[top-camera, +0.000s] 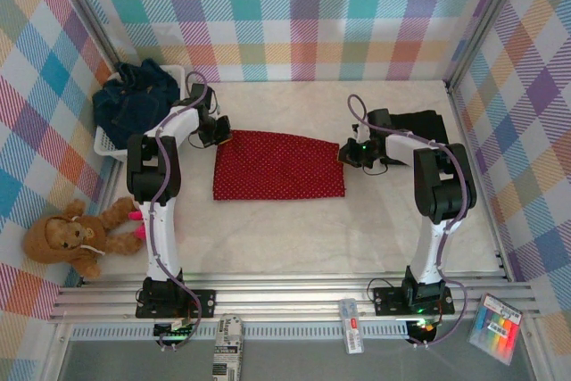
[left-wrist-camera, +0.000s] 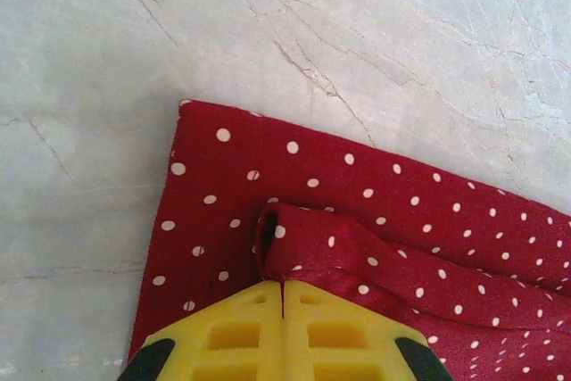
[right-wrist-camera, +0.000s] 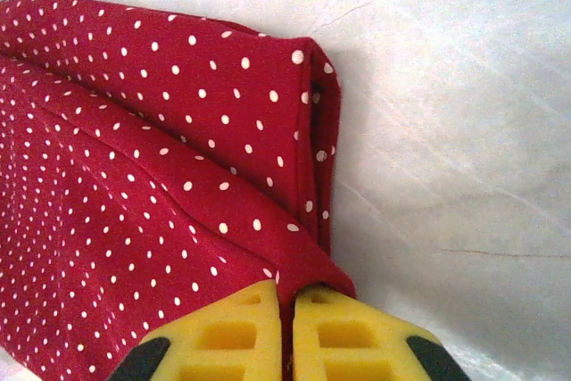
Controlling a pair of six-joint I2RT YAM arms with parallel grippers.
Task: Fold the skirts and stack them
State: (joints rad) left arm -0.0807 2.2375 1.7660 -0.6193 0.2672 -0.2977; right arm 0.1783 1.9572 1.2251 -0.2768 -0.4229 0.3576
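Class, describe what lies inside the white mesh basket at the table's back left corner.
Dark blue denim garments fill the basket, heaped above its rim. How many there are, and anything beneath them, is covered.

Top camera looks down; wrist cameras (close) share its red skirt

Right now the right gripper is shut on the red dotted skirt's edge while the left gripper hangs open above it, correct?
Not quite. The left gripper is not open: the left wrist view shows its jaws closed on a pinched fold of the red dotted skirt. The right gripper is shut on the skirt's edge, as you said.
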